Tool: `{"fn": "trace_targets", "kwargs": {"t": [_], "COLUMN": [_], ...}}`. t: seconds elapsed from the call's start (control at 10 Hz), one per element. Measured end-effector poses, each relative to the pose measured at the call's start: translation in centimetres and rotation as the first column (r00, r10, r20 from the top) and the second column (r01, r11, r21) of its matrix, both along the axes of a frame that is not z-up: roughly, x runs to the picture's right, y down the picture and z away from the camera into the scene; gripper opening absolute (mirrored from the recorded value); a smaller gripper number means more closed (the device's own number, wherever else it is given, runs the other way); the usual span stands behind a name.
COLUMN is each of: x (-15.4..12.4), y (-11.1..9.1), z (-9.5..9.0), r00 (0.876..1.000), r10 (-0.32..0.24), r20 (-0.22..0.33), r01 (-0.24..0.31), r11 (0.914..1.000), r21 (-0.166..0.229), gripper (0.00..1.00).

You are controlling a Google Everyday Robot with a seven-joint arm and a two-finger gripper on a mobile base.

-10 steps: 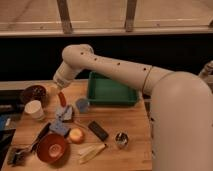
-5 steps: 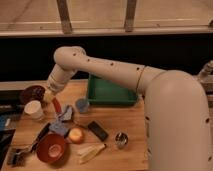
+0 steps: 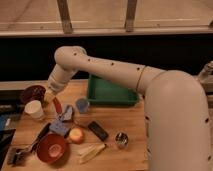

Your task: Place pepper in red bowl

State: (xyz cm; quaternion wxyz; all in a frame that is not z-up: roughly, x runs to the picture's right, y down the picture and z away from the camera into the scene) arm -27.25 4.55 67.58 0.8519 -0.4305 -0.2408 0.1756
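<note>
**A:** so where's the pepper (image 3: 57, 105) right now? I see a slim red thing hanging just under the gripper (image 3: 50, 97), between the white cup (image 3: 34, 109) and the blue cup (image 3: 82, 104)

**B:** yep that's it. Looks like it's pinched at its top end, fingers closed on it, rest dangling toward the wooden table (image 3: 125, 125). The red bowl (image 3: 51, 147) is near the front left corner, well apart from it

**A:** how's it gonna handle?

**B:** my guess: light, smooth skin, a bit slippery. Gripping the thicker end makes sense, a thin tip could slide out. Not fragile

**A:** room to move?

**B:** table's crowded. Yellow-orange ball (image 3: 76, 134) sits just beside the bowl, pale sticks (image 3: 91, 150) and a black block (image 3: 98, 130) nearby, maroon bowl (image 3: 33, 93) behind the white cup, green tray (image 3: 111, 91) at the back. Dark wall behind, and dim lighting
</note>
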Motion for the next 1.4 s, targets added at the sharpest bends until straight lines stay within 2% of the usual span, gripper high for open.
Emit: {"fn": "trace_targets", "kwargs": {"t": [0.2, 0.4, 0.6, 0.7, 1.0, 1.2, 1.4], "x": [-0.9, -2.2, -3.3, -4.3, -4.6, -3.5, -2.3], "y": [2.0, 5.2, 8.1, 10.8, 15.0, 17.4, 18.8], "z": [-1.0, -2.7, -3.5, -3.7, -3.6, -3.1, -2.8], "r00": [0.999, 0.997, 0.994, 0.991, 0.991, 0.992, 0.994], "r10": [-0.044, -0.074, -0.092, -0.106, -0.111, -0.118, -0.11], "r20": [0.015, 0.033, 0.056, 0.077, 0.08, 0.039, 0.012], "r01": [0.045, 0.075, 0.096, 0.115, 0.125, 0.124, 0.108], "r11": [0.9988, 0.9958, 0.9913, 0.9851, 0.9712, 0.9575, 0.9466], "r21": [-0.018, -0.052, -0.09, -0.128, -0.202, -0.26, -0.304], "gripper": [0.0, 0.0, 0.0, 0.0, 0.01, 0.19, 0.41]}}
